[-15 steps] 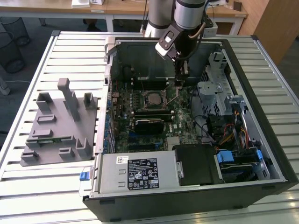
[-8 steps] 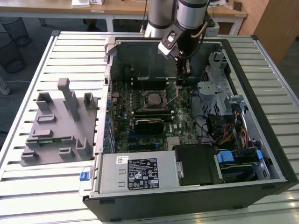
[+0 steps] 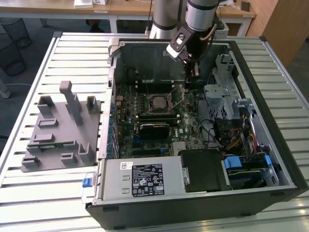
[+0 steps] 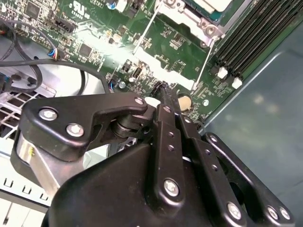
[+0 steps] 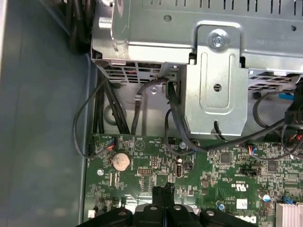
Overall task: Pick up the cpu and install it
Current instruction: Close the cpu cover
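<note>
nearest the lens in the exterior view: grey power supply box [image 3: 145, 178], at six o'clock inside the open computer case [image 3: 285, 159], itself lying on a slatted table [image 3: 72, 53]. at nine o'clock of the case, just beside it, a grey fixture [image 3: 58, 137] with upright posts. at the case's centre, green motherboard [image 3: 126, 104]; on it the cpu [image 3: 161, 102], silvery top upward, seated in the socket, with memory sticks [image 3: 153, 86] at its twelve o'clock and a black card [image 3: 154, 128] at its six. gripper [image 3: 188, 87] reaching down from twelve o'clock, tips near the board at about two o'clock of the cpu, apart from it.

second wrist view: black gripper [image 4: 163, 90] linkage closest, fingers [image 4: 165, 123] pressed together with nothing between them; tips low over the motherboard [image 4: 94, 42], contact not determinable. beyond the tips, the cpu [image 4: 210, 4] in its metal frame [image 4: 187, 21], flanked by two thin wire levers [image 4: 204, 61]; memory sticks [image 4: 255, 33] just beside the frame.

first wrist view: gripper [image 5: 163, 191] tips closed, over the motherboard [image 5: 213, 163] near a round coin battery [image 5: 120, 161]; past the board edge, black cables [image 5: 173, 113] running to a grey metal cage [image 5: 215, 90]; blue-grey case wall [image 5: 42, 118] alongside.
</note>
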### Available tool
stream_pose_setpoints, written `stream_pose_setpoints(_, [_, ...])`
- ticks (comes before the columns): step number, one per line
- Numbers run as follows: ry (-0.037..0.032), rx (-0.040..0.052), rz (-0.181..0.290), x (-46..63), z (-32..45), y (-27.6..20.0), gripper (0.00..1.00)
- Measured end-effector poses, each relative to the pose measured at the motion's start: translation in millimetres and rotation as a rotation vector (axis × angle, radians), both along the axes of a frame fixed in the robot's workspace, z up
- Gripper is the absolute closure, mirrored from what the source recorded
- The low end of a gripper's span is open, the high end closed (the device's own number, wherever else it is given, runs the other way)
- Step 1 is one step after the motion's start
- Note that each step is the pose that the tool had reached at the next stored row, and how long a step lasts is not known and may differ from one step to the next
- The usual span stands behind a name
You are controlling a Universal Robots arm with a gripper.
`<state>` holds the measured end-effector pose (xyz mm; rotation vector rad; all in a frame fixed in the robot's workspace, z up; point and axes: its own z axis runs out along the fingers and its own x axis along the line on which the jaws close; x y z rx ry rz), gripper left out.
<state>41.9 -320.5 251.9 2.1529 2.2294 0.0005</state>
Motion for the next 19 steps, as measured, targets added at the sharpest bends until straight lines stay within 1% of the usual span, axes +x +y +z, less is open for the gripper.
stream_pose_setpoints(5, [0.0014,0.0,0.0,4.7,-2.9,0.2,0.89])
stream_pose_setpoints(12, [0.0015,0.0,0.0,4.9,-12.5,0.2,0.89])
stream_pose_setpoints(15, [0.0016,-0.0001,0.0,2.5,-13.8,0.2,0.89])
stream_pose_setpoints(19, [0.0015,0.0,0.0,-4.8,-14.4,0.1,0.89])
